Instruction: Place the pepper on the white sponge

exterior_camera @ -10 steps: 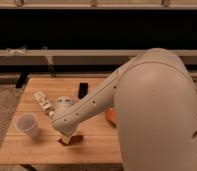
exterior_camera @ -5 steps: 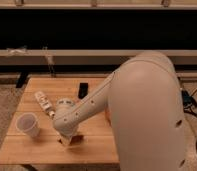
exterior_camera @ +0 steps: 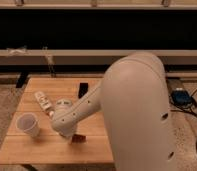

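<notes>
We're seeing the gripper (exterior_camera: 74, 136) low over the front of the planked wooden worktop (exterior_camera: 47, 150), with the glossy dark-red pepper (exterior_camera: 80, 138) touching or just beside it. We can't tell the grip state.

The cup (exterior_camera: 27, 125) stands on the left part of the table (exterior_camera: 52, 150), toward the front; behind it and a little to the right lies the tube (exterior_camera: 42, 99); further right, near the back edge, lies the small block (exterior_camera: 83, 90). The arm (exterior_camera: 84, 106) reaches from the right across the table's middle; its gripper (exterior_camera: 73, 135) is low over the front part, right of the cup, with the pepper (exterior_camera: 80, 138) just at its right side.
</notes>
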Robot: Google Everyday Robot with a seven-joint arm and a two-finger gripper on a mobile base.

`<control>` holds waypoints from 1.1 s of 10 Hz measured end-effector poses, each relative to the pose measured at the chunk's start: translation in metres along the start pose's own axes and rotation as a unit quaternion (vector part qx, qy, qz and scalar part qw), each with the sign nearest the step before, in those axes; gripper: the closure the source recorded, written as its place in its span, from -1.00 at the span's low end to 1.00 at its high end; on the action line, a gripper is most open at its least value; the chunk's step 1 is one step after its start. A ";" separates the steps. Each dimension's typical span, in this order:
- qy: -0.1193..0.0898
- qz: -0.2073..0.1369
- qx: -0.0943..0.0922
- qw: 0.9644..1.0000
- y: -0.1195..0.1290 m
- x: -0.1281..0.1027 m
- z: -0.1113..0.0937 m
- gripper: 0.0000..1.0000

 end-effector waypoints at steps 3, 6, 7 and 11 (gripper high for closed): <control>0.000 0.009 0.006 1.000 -0.002 0.003 -0.006 0.92; 0.003 0.030 0.023 0.999 -0.015 0.001 -0.035 1.00; 0.002 0.036 0.027 0.999 -0.022 -0.001 -0.042 1.00; -0.011 0.091 0.052 0.994 -0.088 -0.005 -0.082 1.00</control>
